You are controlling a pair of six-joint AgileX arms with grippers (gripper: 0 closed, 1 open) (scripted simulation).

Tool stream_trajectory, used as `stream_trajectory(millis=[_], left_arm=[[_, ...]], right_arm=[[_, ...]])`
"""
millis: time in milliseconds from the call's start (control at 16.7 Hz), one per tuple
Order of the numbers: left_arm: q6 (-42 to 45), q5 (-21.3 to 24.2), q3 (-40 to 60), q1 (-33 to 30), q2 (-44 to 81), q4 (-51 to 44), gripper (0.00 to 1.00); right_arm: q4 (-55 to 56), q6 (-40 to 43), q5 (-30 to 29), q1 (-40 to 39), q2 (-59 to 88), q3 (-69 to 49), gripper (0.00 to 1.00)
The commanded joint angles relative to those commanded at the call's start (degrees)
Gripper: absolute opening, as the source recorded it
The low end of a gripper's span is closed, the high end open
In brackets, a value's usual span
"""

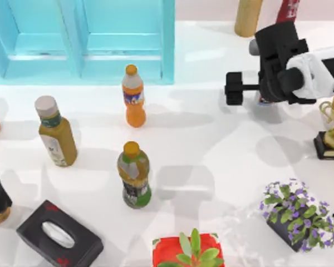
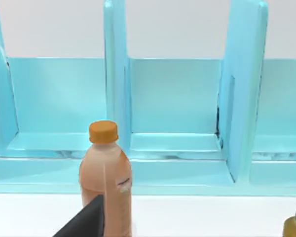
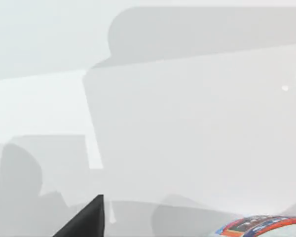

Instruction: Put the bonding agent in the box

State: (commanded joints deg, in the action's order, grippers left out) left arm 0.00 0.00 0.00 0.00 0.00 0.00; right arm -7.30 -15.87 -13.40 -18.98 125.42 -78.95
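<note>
The right end effector (image 1: 234,88) hung over the far right part of the bench (image 1: 211,144), its black body pointing toward the left edge. Under its wrist, a small bit of the bonding agent (image 1: 263,100) showed on the bench; in the right wrist view a curved piece of its blue-and-red label (image 3: 259,226) was visible close to the camera. I could not tell whether the fingers were released or clenched, and I could not tell whether they touched the bonding agent.

The blue box (image 1: 83,41) stood at the far left corner of the bench, with upright dividers making compartments. Just in front of it stood an orange soda bottle (image 1: 133,95). Nearer to the front edge stood a green-labelled bottle (image 1: 134,174), and to its left a yellow bottle with a grey cap (image 1: 56,139). A black tissue box (image 1: 58,235) lay at the front left corner. A red pot with a plant (image 1: 188,251) stood at the front edge, a pot of purple flowers (image 1: 295,214) near the front right corner, and a gold trophy (image 1: 333,130) at the right edge.

The left wrist view looked toward the box (image 2: 177,103), with a pale orange-capped bottle (image 2: 106,177) standing before it.
</note>
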Motion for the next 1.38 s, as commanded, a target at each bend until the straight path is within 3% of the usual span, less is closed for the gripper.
stream_trajectory(millis=[360, 1140, 1380], left_arm=[[0.0, 0.0, 0.0, 0.0, 0.0, 0.0, 1.0], [0.0, 0.0, 0.0, 0.0, 0.0, 0.0, 1.0], [0.0, 0.0, 0.0, 0.0, 0.0, 0.0, 1.0]], right_arm=[[1.5, 0.26, 0.19, 0.34, 1.55, -0.11, 1.0], [1.5, 0.26, 0.19, 0.34, 1.55, -0.11, 0.02], [1.5, 0.26, 0.19, 0.34, 1.55, -0.11, 0.0]])
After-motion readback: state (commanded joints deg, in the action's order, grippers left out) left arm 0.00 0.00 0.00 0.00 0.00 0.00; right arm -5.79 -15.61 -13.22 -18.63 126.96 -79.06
